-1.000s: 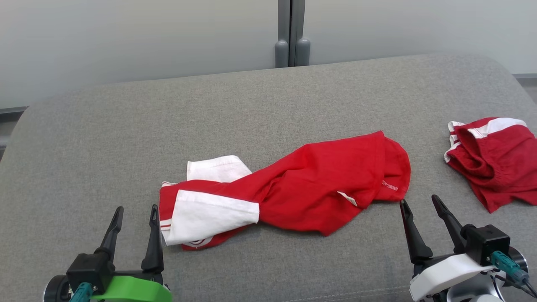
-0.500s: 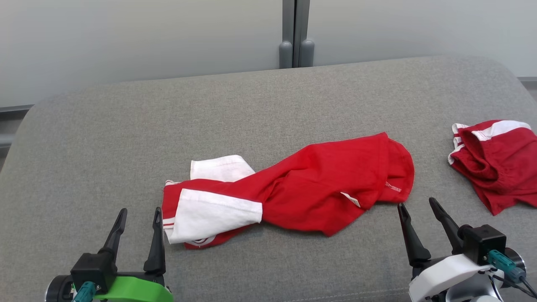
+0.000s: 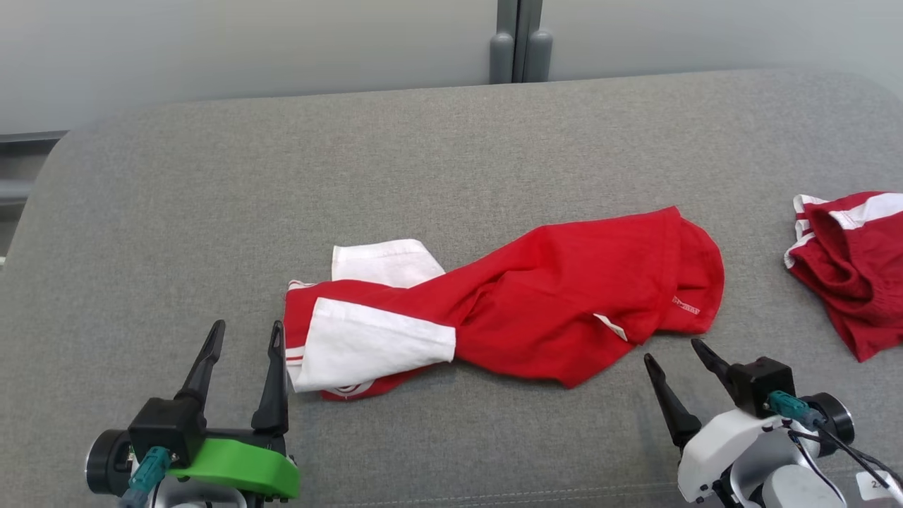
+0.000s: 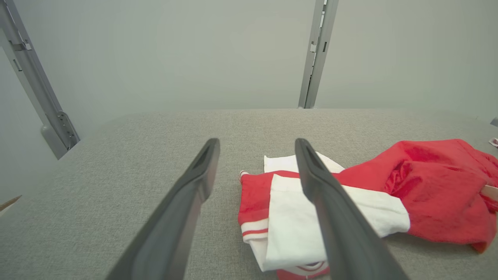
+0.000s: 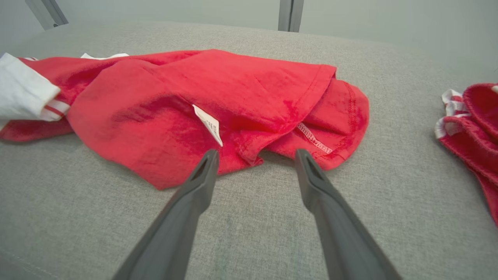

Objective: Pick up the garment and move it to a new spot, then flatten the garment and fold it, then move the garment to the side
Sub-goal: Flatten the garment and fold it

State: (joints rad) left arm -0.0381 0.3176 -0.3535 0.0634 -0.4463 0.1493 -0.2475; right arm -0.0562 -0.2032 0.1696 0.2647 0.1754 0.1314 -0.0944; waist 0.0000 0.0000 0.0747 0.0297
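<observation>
Two garments are lying on the gray fabric tabletop (image 3: 282,176), and two grippers are hovering at its near edge, each with two dark fingers. The garment (image 3: 550,296) in the middle is a red shirt, crumpled and twisted into a long shape that is running from near the left gripper (image 3: 247,324) toward the right gripper (image 3: 672,350). Two white sleeves are showing at its left end: the nearer sleeve (image 3: 374,342) is lying flat across the red cloth, and the farther sleeve (image 3: 384,261) is poking out behind it. At its right end the red hem is folding over itself, with a line of pale stitching showing along the edge. In the right wrist view a small white label (image 5: 208,124) is sticking out of a fold in the shirt (image 5: 202,89). The second garment (image 3: 853,268), red with white bands, is sitting bunched at the right edge, well apart from the shirt. The left gripper's fingers are spread apart and holding nothing, with the right finger (image 4: 323,194) lying over the nearer sleeve in the left wrist view. The right gripper's fingers (image 5: 311,179) are also spread apart and holding nothing, with their tips pointing at the shirt's near right edge, just beside it.
</observation>
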